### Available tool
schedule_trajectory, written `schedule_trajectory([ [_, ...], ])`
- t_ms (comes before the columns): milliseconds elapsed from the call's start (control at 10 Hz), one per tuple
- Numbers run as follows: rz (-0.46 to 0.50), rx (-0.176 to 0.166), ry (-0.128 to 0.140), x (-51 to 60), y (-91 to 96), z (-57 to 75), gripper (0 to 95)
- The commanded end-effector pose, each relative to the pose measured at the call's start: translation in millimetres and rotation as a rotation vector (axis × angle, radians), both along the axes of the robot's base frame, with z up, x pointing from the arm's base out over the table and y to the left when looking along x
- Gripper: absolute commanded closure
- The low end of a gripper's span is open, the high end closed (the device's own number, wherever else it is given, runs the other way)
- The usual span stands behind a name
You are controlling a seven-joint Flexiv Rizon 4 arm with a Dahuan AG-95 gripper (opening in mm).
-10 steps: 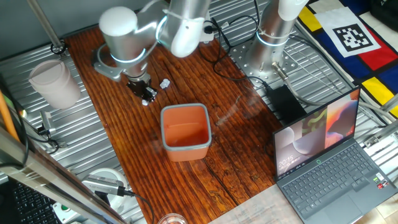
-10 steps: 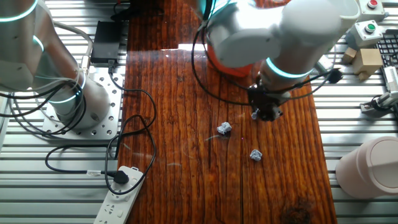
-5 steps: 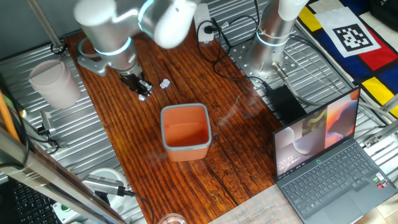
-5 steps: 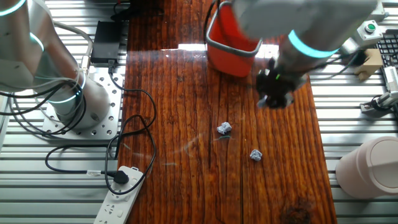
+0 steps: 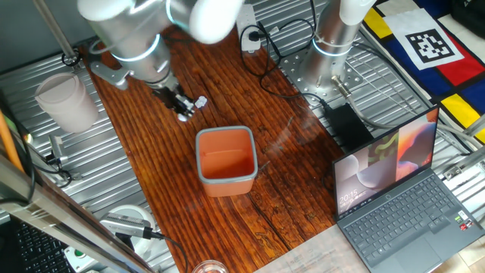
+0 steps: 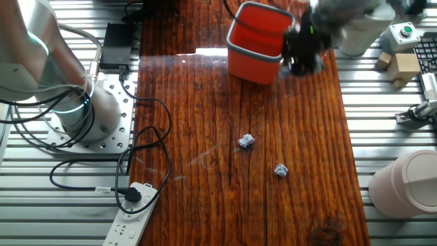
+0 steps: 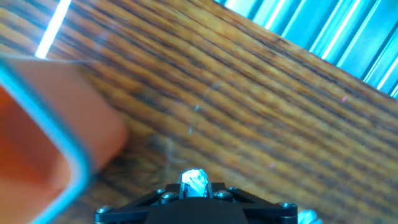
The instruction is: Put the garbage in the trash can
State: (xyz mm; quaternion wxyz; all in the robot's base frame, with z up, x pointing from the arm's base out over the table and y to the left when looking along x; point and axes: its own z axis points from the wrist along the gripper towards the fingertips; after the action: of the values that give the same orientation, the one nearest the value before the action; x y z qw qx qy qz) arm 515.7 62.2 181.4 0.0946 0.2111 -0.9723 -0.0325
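Looking along the fingers in the hand view, I see the jaws closed on a small white-grey crumpled scrap, pinched right at the tips of the gripper. The picture is motion-blurred, but the scrap sits clearly between the black finger ends. To the left of that view the orange trash can fills the corner, its rim running diagonally, with the brown wooden counter beneath the fingers and to the right.

From one fixed view I see the gripper hanging above the counter, just beyond the far rim of the trash can, not over its opening. A second scrap lies on the wood well below the height of the fingers.

From the other fixed view the gripper is blurred and sits just beside the right wall of the trash can, near its upper edge. Two more scraps of garbage lie loose on the counter, well apart from the bin: one near the middle of the boards, the other a little farther toward the translucent white cup standing off the wood on the metal slats.
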Motion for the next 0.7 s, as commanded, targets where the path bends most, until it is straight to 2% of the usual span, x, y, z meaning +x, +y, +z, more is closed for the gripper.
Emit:
schedule_trajectory([
  [100,-0.135,0.0,0.022,-34.8,76.2,28.4,95.0],
  [200,-0.14,0.004,0.02,-35.1,83.9,25.2,95.0],
  [400,-0.198,0.056,0.012,-29.4,95.9,14.2,95.0],
  [600,-0.22,0.071,-0.02,-24.1,112.4,-3.9,95.0],
  [700,-0.205,0.074,-0.025,-22.5,113.1,-7.2,95.0],
])
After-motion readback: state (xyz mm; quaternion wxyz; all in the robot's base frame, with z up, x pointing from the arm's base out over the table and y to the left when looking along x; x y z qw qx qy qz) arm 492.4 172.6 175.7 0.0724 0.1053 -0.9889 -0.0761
